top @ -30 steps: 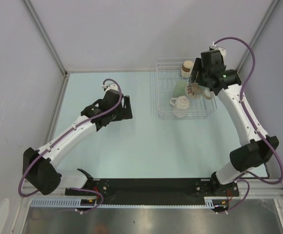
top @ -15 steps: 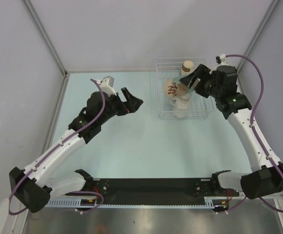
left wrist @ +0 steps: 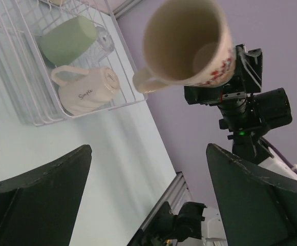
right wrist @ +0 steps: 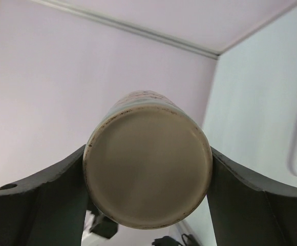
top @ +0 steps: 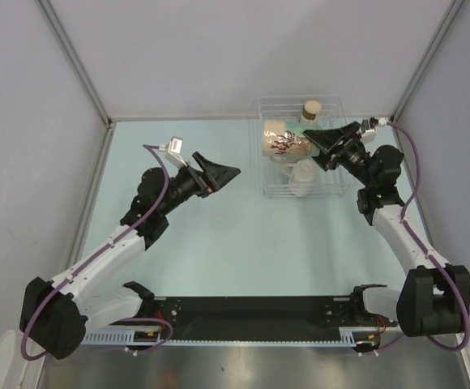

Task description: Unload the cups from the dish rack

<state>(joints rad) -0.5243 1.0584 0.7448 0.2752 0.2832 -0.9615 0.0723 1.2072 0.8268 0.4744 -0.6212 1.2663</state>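
Bright, even, diffuse light; faint shadows; soft glare inside cup (left wrist: 182, 38).

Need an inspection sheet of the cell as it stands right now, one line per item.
Surface: pale blue-green table, bare apart from the rack.
Job's things: dish rack at the far right holds the white mug upside down, the green cup beside it and the tan cup at the far side. The printed mug is lifted above the rack, tipped sideways.
Clutter: nothing seen.
Grippers: right tool shut on the printed mug; left tool open, empty, facing the mug.
Cables: purple cables looped along both arms, no snag seen.
Surroundings: plain walls, metal frame post.
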